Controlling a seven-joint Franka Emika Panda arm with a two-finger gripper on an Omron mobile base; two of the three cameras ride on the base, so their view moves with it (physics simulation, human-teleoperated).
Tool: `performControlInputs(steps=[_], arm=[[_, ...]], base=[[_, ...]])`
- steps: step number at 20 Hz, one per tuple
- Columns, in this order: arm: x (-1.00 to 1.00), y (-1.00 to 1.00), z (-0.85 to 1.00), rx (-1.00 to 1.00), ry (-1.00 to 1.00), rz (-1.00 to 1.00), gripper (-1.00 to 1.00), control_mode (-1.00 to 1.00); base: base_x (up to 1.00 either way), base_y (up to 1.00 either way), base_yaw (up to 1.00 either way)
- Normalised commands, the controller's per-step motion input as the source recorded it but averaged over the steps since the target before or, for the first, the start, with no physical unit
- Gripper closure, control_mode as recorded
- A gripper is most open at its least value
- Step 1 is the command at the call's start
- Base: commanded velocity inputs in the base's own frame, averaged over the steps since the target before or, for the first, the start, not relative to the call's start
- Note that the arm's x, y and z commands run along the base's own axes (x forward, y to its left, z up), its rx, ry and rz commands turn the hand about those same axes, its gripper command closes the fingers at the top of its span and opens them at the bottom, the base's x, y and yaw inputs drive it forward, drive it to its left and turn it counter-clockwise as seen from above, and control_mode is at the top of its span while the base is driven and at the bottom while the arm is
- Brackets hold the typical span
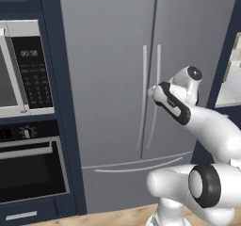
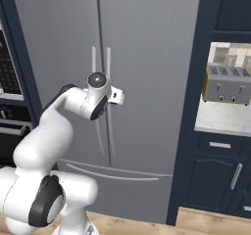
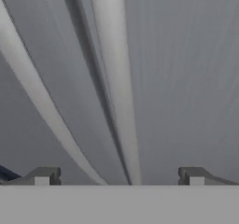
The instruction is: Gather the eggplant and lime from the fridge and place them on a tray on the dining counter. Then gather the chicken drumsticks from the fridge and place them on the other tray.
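Here the gripper [image 3: 119,176] stands wide open with nothing between its jaws, pushed up close against the front of the fridge [image 1: 108,55]. In the hand view the two dark fingertips [image 3: 43,175] rise at the bottom left and bottom right, and the right door handle [image 3: 116,78] runs down the middle of the frame between them, while the left door handle [image 3: 32,101] sweeps across the left side. The fridge doors are closed, so the eggplant, lime and drumsticks cannot be seen.

In the left base view the fridge fills the centre, its two pale vertical handles at centre right, and the hand reaches them from the right of the frame. A microwave [image 1: 21,69] sits at upper left with a wall oven [image 1: 30,168] below it. In the right base view the hand [image 2: 115,96] meets the handles at centre left, and a toaster [image 2: 226,84] stands on a counter [image 2: 220,121] at the right.
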Motion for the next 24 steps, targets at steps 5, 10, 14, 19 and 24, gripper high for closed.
performControlInputs(steps=[5,10,14,19,24], arm=[[0.22,-0.01,-0.13,0.0,-0.06,0.0,-1.0,-1.0],[0.28,0.0,-0.07,0.01,0.0,-0.01,-1.0,-1.0],[0.33,0.0,-0.05,0.01,0.02,0.0,-1.0,-1.0],[0.31,-0.03,-0.15,0.0,0.0,0.0,-1.0,-1.0],[0.24,-0.05,-0.19,0.0,0.0,0.0,-1.0,-1.0]], base=[[0.0,0.0,0.0],[0.0,0.0,0.0],[0.0,0.0,0.0],[0.0,0.0,0.0],[0.0,0.0,0.0]])
